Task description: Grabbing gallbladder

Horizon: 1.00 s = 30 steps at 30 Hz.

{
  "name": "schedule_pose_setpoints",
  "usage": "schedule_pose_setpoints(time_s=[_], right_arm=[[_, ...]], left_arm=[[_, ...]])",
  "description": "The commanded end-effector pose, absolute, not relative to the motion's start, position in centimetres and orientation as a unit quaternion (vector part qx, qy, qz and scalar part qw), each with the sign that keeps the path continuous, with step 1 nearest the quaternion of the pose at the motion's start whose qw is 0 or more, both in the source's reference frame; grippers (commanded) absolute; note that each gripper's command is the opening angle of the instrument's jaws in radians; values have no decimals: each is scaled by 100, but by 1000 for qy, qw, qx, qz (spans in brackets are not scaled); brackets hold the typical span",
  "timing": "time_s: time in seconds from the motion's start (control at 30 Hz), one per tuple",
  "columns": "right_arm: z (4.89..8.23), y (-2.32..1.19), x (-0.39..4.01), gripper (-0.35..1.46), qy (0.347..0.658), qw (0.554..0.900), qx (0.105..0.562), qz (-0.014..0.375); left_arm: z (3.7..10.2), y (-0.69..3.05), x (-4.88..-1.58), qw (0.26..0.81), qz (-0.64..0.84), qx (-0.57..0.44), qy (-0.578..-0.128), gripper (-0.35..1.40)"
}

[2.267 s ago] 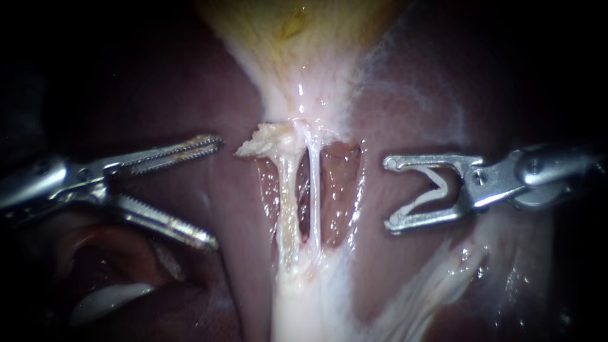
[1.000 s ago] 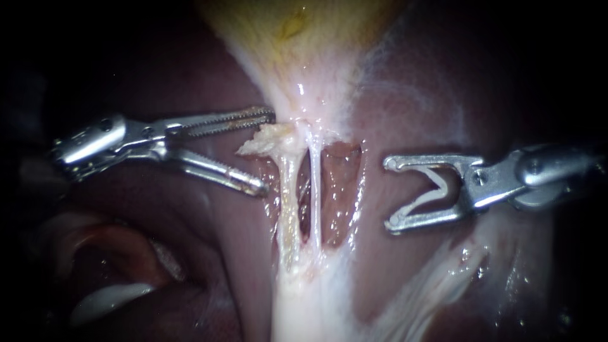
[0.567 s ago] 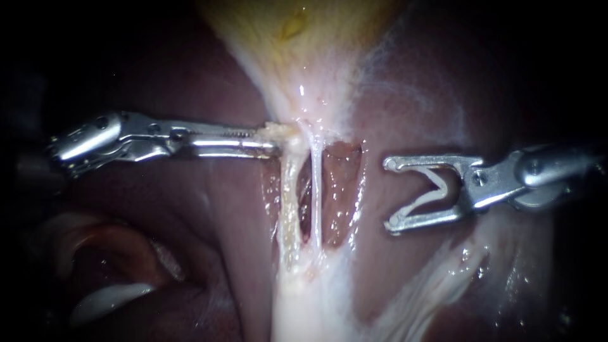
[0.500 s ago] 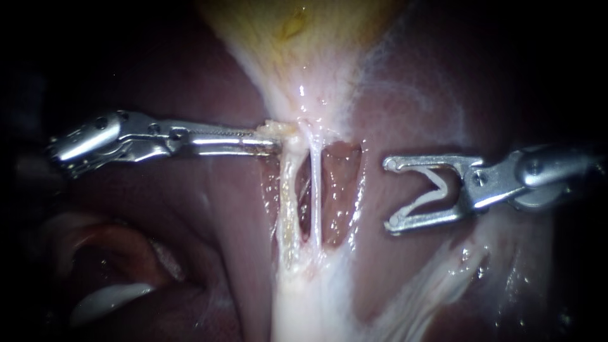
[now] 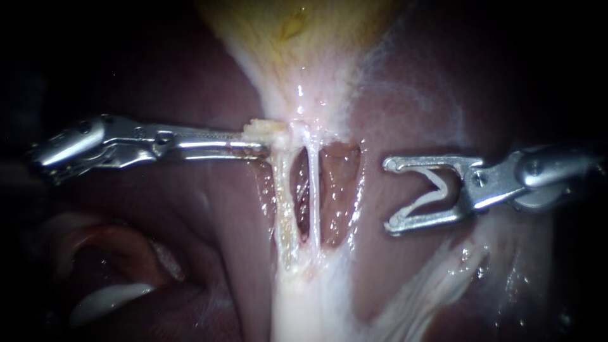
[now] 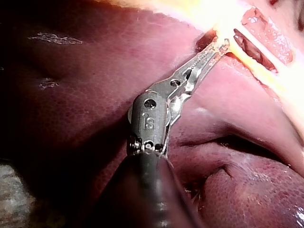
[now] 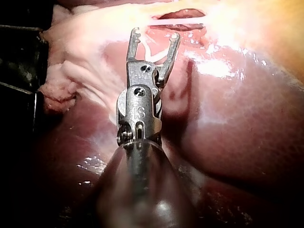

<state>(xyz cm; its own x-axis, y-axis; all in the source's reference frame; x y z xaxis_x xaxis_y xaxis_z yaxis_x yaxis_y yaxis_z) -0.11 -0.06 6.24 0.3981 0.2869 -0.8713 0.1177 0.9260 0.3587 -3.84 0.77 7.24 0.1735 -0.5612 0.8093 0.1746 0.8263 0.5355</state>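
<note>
Landmark: the two pale tubes (image 5: 297, 202) running side by side over the liver (image 5: 158, 209). The gallbladder (image 5: 304, 44), yellowish, sits at their upper end and narrows down into them.

The left instrument (image 5: 256, 140) comes in level from the tubes' left. Its hand is clamped, both jaws tight on a frayed pale tissue tag (image 5: 263, 128) right where the gallbladder's narrow end meets the tubes. Left wrist cam agrees: jaws together w/ tissue at the tip (image 6: 216, 47).

The right instrument (image 5: 389, 194) is well to the tubes' right, over the liver. Its hand is wide apart w/ a pale V-shaped clip btwn the jaws, same in the right wrist cam (image 7: 153, 40).
</note>
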Motion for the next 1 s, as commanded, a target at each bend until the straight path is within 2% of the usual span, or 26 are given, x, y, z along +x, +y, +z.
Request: schedule_pose_setpoints(time_s=[0.03,0.47,1.0], right_arm=[[624,-6,-12,49,546,815,185,52],[624,-6,-13,49,546,815,185,52],[625,-6,-14,49,546,815,185,52]], left_arm=[[717,78,-382,748,-245,165,-595,-35],[647,95,-349,732,-266,168,-604,-35],[643,89,-354,731,-269,164,-605,-35]])
